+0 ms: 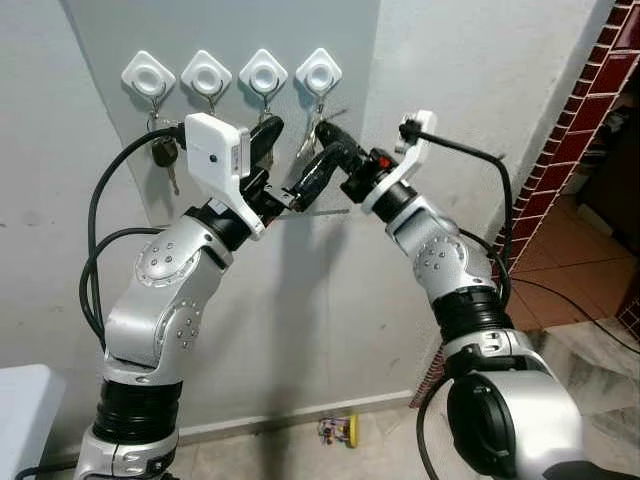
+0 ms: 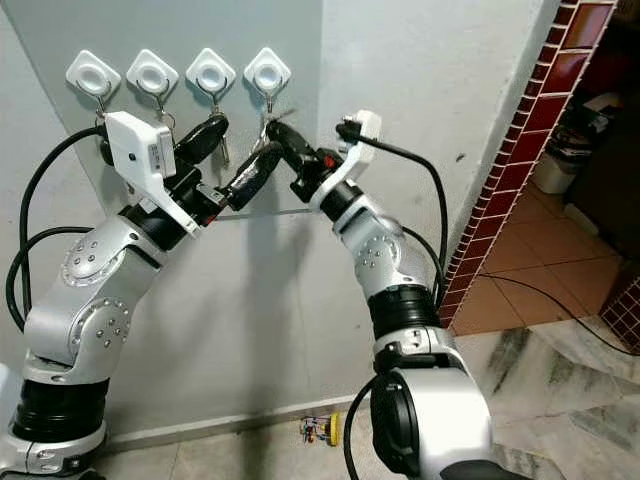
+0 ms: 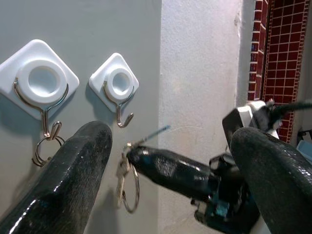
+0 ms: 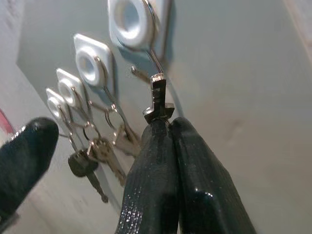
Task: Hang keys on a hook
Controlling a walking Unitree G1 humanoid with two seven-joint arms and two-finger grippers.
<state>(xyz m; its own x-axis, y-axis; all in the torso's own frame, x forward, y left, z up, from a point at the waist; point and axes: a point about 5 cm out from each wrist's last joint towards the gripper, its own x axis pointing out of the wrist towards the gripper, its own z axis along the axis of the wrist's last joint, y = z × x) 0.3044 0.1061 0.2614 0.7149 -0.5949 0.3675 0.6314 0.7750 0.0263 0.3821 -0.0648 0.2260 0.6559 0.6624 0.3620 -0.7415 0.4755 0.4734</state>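
The left hand [image 1: 290,165] is hovering with its fingers [image 3: 73,180] spread apart, just below the row of white hooks. Beside it the right hand [image 4: 163,127] is pinching a key [image 4: 157,97] between closed fingers, holding it up just under the rightmost hook [image 1: 318,75], its ring [image 3: 130,187] dangling. Farther left, other keys [image 1: 165,155] are hanging from the neighbouring hooks [image 1: 148,75] on the grey wall [image 1: 240,25]

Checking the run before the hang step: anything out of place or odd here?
One thing: a small colourful object lies on the floor by the baseboard, below the hooks. I can't tell what it is. Otherwise normal: the right gripper, jaws shut, holds the key just under the rightmost hook, not yet hung.
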